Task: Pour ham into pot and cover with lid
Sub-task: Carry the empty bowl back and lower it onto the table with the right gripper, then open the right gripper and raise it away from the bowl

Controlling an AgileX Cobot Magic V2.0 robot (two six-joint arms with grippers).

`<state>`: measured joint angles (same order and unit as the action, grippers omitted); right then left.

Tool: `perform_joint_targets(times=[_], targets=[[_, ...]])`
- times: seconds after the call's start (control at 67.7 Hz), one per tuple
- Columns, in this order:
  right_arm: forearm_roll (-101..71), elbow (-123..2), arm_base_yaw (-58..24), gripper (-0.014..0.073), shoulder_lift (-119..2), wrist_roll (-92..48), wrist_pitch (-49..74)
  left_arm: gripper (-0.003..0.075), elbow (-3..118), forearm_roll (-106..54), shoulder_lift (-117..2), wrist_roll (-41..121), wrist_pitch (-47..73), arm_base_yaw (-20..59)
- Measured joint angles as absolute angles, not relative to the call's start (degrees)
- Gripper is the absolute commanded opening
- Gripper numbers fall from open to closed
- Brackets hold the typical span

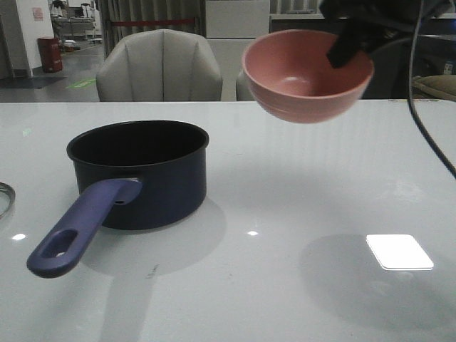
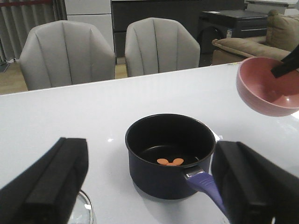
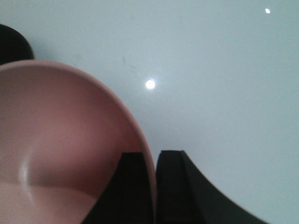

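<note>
Glossy white desk (image 1: 299, 185), grey padded chairs (image 1: 159, 65) behind, ham (image 2: 169, 162) in round navy pot (image 1: 146, 174), right end effector (image 3: 150, 186) clamped on smooth pink bowl (image 1: 306, 75) rim, left end effector (image 2: 149, 186) apart.

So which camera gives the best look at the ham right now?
The left wrist view: it looks down into the pot, showing the ham on its floor. The front view sees only the pot's dark inside; the right wrist view shows no ham.

We see only a sliver of the lid (image 2: 86, 210), cut off at the frame edge. The pot (image 1: 142, 174) wall hides the ham from the front view.
</note>
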<state>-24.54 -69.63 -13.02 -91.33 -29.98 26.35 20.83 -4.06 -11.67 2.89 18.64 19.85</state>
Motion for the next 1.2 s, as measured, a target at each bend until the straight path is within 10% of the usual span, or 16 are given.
perform_joint_targets(times=[0.399,0.768,1.197], targets=[[-14.1,-69.6,-7.7,0.0144,-103.0,-8.7,32.2,0.0582,20.8,-4.1,-11.7,2.9,18.6,19.8],[-14.0,-70.0,-7.2,0.0479,-106.8,-5.9,32.3,0.0582,20.8,-4.1,-11.7,2.9,18.6,19.8],[-13.7,-66.2,-9.0,0.0475,-89.8,-8.3,31.3,0.0582,20.8,-4.1,-11.7,2.9,18.6,19.8]])
